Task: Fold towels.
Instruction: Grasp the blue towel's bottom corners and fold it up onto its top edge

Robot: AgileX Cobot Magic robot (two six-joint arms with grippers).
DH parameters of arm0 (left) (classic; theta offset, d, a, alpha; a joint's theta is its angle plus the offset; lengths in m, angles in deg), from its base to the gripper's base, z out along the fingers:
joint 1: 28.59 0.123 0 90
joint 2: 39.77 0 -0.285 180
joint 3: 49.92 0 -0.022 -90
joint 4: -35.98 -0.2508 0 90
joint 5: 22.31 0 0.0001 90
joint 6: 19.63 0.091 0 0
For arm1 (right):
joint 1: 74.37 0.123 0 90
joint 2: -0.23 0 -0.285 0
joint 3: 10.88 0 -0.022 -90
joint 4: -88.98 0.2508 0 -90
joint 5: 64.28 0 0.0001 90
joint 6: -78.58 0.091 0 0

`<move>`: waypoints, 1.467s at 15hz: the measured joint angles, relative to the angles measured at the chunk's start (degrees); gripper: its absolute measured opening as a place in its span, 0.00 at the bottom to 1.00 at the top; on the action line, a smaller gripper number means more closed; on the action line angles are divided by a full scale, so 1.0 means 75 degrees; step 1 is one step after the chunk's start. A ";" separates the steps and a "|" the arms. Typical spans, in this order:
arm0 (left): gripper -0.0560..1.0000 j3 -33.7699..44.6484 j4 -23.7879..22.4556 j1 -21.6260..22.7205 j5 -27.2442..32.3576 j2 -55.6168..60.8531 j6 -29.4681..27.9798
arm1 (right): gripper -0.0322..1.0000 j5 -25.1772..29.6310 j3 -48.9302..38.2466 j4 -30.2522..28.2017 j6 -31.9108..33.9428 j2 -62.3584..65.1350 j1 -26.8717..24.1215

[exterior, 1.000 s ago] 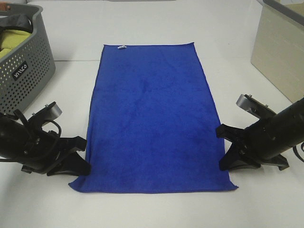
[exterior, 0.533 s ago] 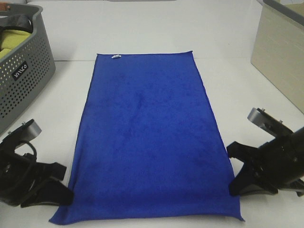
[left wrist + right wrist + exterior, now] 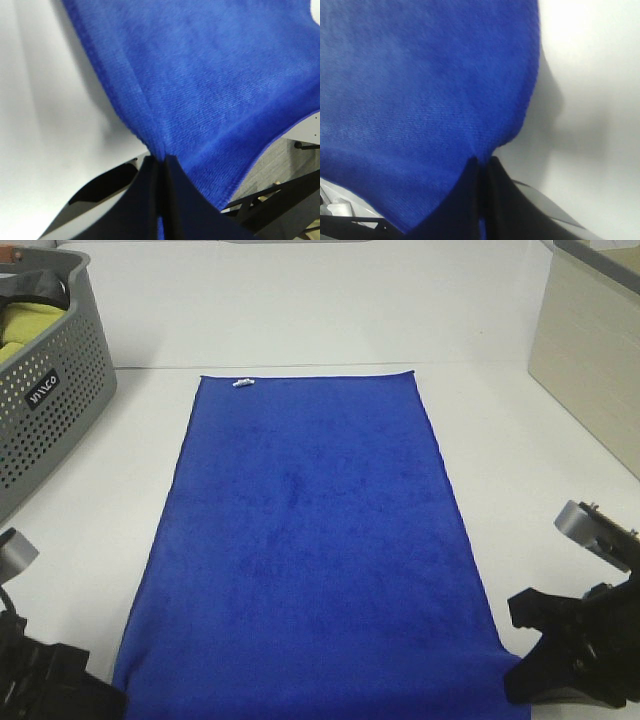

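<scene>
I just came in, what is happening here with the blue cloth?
One blue towel is being handled from both sides. The left tool is shut on its left edge and the right tool on its right edge, both at the near end. The towel lies spread flat on the table, not yet folded, its white tag at the far edge.

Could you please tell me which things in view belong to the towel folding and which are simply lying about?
Part of the job:
- blue towel, spread on the table
- left gripper and right gripper, each shut on the towel's near edge

Lying about:
- grey perforated basket
- yellow-green cloth inside it
- beige box at the right
</scene>
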 joint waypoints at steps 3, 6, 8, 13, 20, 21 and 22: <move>0.05 -0.0787 0.0183 0.0000 -0.0206 0.0328 -0.0191 | 0.03 0.0076 0.0917 -0.0038 0.0130 0.0084 0.0000; 0.05 -0.1681 0.0199 0.0000 -0.0733 0.0298 -0.0321 | 0.03 0.0076 0.2124 -0.0183 0.0306 -0.0160 0.0000; 0.05 -0.2468 0.0183 0.0000 -0.0848 0.0053 -0.0344 | 0.03 0.0176 0.3369 -0.0489 0.0558 -0.0741 0.0000; 0.05 -0.5011 0.0115 0.0008 -0.1222 -0.1795 -0.0405 | 0.03 0.0741 0.6776 -0.1360 0.1329 -0.2865 0.0000; 0.05 -0.9129 -0.1337 0.0092 -0.1536 -0.4813 -0.1879 | 0.03 0.1520 1.1910 -0.2872 0.2827 -0.6333 0.0000; 0.05 -0.9672 -0.1620 0.0092 -0.1688 -0.5164 -0.2086 | 0.03 0.1581 1.2498 -0.2934 0.2941 -0.6799 0.0000; 0.05 -1.0153 -0.1811 0.0092 -0.1833 -0.5462 -0.2170 | 0.03 0.1673 1.3125 -0.2964 0.2995 -0.7196 0.0000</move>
